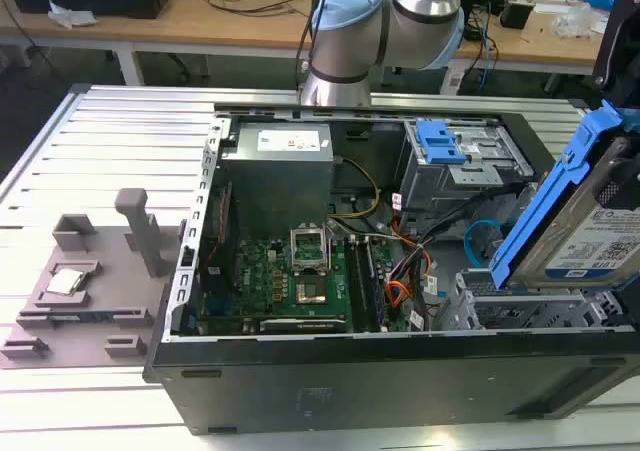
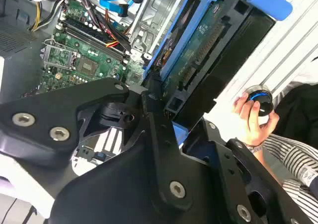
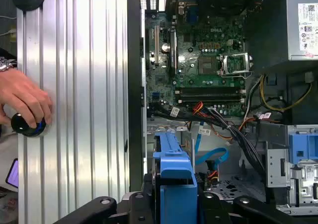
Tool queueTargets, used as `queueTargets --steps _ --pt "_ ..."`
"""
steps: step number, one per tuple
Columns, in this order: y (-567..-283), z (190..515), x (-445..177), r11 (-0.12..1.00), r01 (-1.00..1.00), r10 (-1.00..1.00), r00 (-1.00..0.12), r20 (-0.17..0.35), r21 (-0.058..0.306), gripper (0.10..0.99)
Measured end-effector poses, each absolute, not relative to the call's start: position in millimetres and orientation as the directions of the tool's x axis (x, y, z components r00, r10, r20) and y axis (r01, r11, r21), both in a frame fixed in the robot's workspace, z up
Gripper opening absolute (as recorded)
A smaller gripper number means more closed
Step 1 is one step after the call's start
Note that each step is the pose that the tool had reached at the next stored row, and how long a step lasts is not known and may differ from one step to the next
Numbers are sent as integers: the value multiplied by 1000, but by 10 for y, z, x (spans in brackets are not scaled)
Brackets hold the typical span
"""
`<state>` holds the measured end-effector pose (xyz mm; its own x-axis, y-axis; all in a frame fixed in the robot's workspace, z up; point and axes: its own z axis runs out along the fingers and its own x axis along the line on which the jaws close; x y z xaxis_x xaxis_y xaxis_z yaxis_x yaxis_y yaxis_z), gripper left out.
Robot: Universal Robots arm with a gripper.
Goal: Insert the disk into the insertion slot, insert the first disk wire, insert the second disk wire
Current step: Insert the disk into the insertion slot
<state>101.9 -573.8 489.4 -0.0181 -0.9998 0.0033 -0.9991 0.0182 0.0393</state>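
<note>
The disk (image 1: 605,243), a silver drive with a white label in a bright blue bracket (image 1: 545,206), hangs tilted above the case's corner at the exterior view's right. My gripper (image 2: 169,110) is shut on the disk; its black fingers clamp the bracket's end (image 3: 175,182) in both wrist views. Just below the disk stands the insertion slot (image 1: 525,311), a grey perforated cage. The second disk wire (image 1: 478,239), a thin light-blue cable, curls in a loop beside the cage and is also in the first wrist view (image 3: 212,157). I cannot single out the first disk wire among the bundled wires.
Orange, red and black wires (image 1: 400,293) lie between the motherboard (image 1: 290,281) and the cage. A taller grey bay with a blue latch (image 1: 452,151) stands behind. A person's hand (image 3: 25,102) rests on a knob (image 3: 30,125) on the ribbed table beside the case.
</note>
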Motion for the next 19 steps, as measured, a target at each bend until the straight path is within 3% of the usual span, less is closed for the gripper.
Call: queueTargets --steps 19 --pt "-5738 4734 1020 18 -999 -1000 -18 3 39 365"
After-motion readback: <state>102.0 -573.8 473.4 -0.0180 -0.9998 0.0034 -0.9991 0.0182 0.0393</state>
